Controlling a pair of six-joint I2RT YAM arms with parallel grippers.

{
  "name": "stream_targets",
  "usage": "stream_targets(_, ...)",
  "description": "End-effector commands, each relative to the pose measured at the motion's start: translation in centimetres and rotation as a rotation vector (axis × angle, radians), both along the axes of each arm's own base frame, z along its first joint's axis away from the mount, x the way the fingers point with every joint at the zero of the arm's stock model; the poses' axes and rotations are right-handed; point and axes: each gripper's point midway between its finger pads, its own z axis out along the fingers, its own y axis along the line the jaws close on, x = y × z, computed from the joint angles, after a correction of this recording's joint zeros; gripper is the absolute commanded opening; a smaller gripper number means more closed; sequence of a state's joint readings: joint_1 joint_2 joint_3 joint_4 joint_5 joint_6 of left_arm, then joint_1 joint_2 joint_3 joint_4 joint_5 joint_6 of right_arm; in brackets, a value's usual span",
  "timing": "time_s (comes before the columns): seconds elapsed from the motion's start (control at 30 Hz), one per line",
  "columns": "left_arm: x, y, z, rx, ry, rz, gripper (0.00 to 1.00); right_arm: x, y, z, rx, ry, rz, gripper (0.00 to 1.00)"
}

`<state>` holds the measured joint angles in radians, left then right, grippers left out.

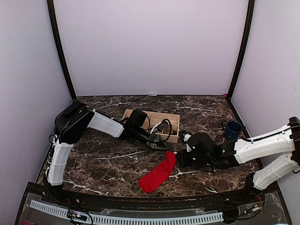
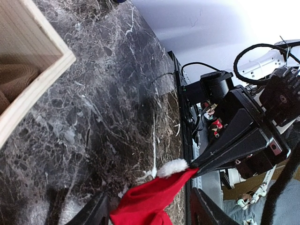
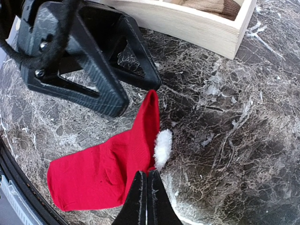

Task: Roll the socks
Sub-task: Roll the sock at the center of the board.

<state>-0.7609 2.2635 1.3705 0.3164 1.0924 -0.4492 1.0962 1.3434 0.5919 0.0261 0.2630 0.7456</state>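
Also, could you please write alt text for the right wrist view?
A red sock lies partly on the dark marble table, the shut right gripper pinching its edge by a white tuft. The open left gripper hovers at its tip, before a wooden box.

Sock (image 1: 158,174) on table (image 1: 108,161), before box (image 1: 174,118)

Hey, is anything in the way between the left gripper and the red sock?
Nothing visible. The open left gripper hovers beside the red fabric sock; the shut right gripper pinches its white tuft.
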Motion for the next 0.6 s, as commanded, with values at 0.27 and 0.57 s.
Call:
stream_targets(0.27, -0.6, -0.3, 0.6, -0.087, 0.033, -0.078, 0.62, 1.1, 0.3, -0.4, 0.064, 0.039, -0.008, 0.00)
stream_targets(0.57, -0.6, -0.3, 0.4, -0.099, 0.043, -0.091, 0.56, 1.6, 0.0, -0.7, 0.066, 0.050, -0.024, 0.00)
